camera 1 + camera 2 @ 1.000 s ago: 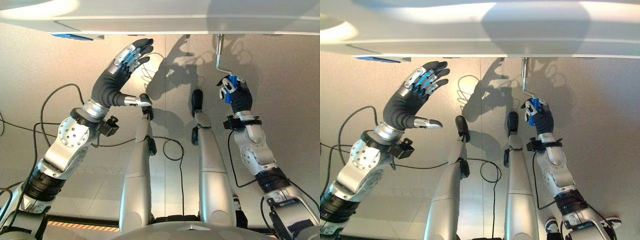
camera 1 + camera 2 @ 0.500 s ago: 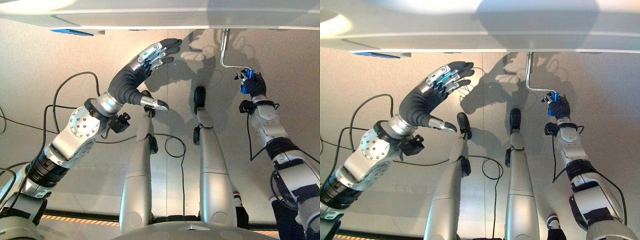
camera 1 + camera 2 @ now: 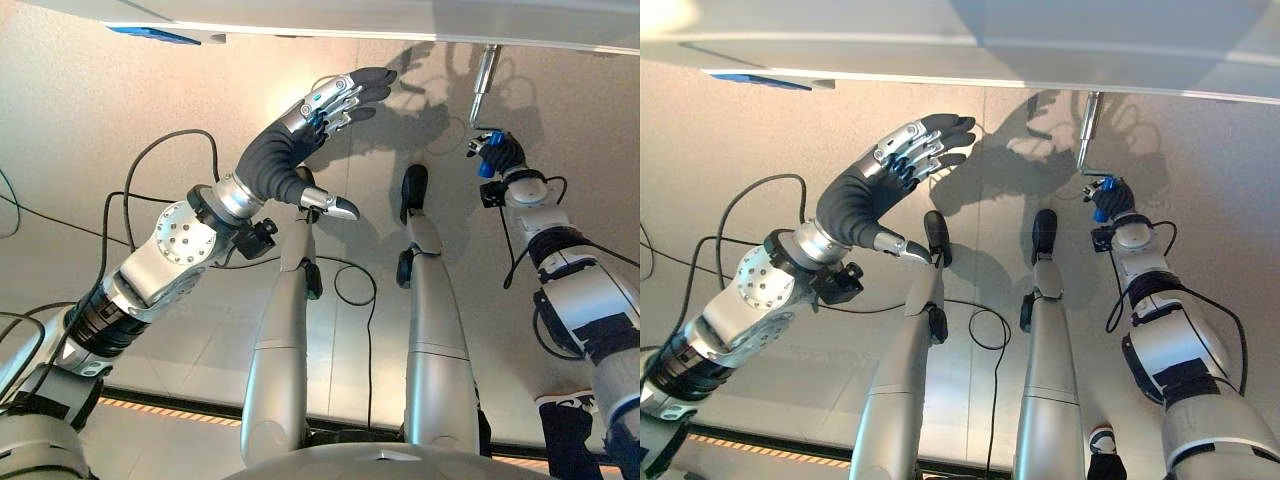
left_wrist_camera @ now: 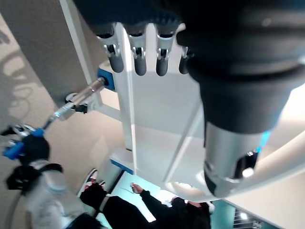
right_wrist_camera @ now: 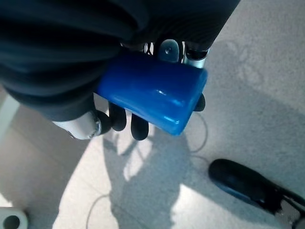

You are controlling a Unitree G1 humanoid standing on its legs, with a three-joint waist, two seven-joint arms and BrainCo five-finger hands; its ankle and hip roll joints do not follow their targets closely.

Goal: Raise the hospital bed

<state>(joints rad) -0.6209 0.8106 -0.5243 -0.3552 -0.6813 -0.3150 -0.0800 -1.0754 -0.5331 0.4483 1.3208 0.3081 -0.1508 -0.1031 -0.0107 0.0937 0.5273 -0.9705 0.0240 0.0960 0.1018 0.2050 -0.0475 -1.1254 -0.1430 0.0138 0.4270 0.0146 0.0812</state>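
Cranking looks underway, extent unclear: the right hand curls its fingers around the blue crank handle, upper right, under the bed frame; the left hand hovers open, upper centre

The scene is brightly and unevenly lit: the pale floor carries large dark shadows, and the white bed frame glares to near white at its far left corner in the right eye view. Light catches the silver fingers of the left hand. In the right wrist view the right hand is a dark mass, and the blue crank handle it grips carries a soft sheen, with bright patches on the floor beyond.
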